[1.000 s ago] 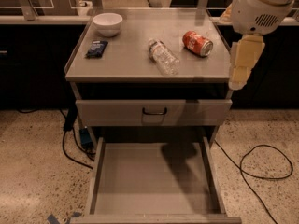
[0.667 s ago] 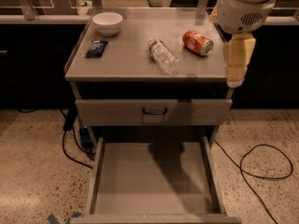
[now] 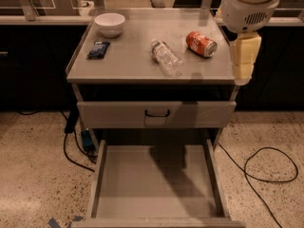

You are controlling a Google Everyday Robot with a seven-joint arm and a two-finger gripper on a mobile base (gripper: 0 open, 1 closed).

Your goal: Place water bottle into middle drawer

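Observation:
The water bottle, clear with a white cap, lies on its side on the grey cabinet top, near the middle. The middle drawer is pulled out below, a wide grey tray with a bare floor. My gripper, cream-coloured under the white arm housing, hangs over the right edge of the cabinet top. It is to the right of the bottle and apart from it, with nothing seen in its hold.
A red soda can lies between the bottle and my gripper. A white bowl and a dark blue packet sit at the left. A shut drawer front with a black handle is above the open drawer. Cables lie on the floor.
My gripper has moved a little to the left, toward the cabinet's right edge. The bottle, can and drawer have not moved.

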